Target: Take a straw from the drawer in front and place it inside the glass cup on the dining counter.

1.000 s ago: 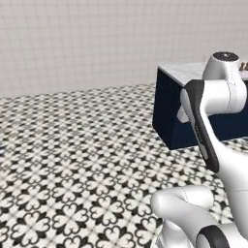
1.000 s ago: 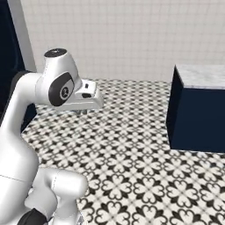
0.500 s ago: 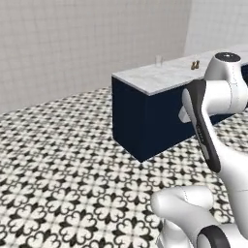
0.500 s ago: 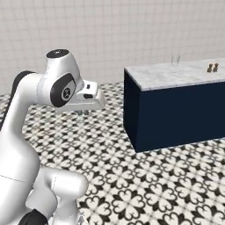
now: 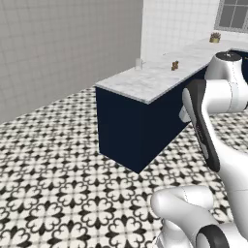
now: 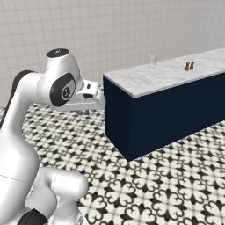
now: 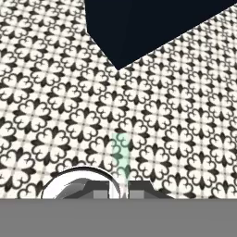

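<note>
The glass cup [image 5: 139, 63] [image 6: 152, 60] stands toward the near end of the dining counter [image 5: 145, 83] [image 6: 149, 79], a veined marble top on a navy base. My gripper [image 7: 119, 186] [image 6: 84, 111] points down over the patterned floor, well short of the counter. It is shut on a pale green translucent straw [image 7: 121, 152], which sticks out from between the fingertips. In the hand view the counter's dark corner [image 7: 139, 28] lies ahead of the straw. In the left base view my forearm hides most of the hand.
Two small brown shakers [image 5: 175, 65] [image 6: 189, 66] stand further along the counter. A small potted plant [image 5: 214, 37] sits at its far end below a window [image 5: 233, 14]. Black-and-white patterned floor [image 6: 176, 176] spreads between me and the counter; tiled walls stand behind.
The whole picture has shifted: the base has turned and the counter has swung into fuller view, nearer and more central. The arm's pose and its hold on the straw look the same.
</note>
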Motion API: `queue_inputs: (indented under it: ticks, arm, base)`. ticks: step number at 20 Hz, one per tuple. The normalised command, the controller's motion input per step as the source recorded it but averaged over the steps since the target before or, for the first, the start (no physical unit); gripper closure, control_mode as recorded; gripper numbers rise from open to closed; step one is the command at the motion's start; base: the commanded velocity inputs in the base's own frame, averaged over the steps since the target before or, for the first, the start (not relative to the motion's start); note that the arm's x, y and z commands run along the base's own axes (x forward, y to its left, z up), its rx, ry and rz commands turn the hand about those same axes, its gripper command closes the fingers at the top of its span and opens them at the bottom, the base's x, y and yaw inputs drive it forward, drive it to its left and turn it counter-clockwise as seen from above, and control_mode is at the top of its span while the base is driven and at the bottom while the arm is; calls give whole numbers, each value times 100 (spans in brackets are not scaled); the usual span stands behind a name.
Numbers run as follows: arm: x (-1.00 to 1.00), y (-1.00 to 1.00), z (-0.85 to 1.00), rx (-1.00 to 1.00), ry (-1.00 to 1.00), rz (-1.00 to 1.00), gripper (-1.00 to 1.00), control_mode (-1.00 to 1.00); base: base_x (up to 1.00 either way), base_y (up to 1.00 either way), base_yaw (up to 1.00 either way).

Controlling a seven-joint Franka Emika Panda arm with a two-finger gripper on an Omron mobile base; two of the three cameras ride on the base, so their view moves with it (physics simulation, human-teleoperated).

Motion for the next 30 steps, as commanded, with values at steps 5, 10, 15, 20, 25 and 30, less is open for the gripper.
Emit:
queue_inputs:
  ticks: [5, 10, 15, 20, 25, 30]
  arm:
    - [0, 0, 0, 0, 0, 0, 100, 100]
    - [0, 0, 0, 0, 0, 0, 100, 100]
    - [0, 0, 0, 0, 0, 0, 100, 100]
    - [0, 0, 0, 0, 0, 0, 100, 100]
    - [0, 0, 0, 0, 0, 0, 100, 100]
    - [0, 0, 0, 0, 0, 0, 100, 100]
  base:
    - [52, 100, -42]
    - [59, 100, -40]
    - [53, 100, -38]
    - [44, 100, -38]
    - [28, 100, -38]
    - [19, 100, -38]
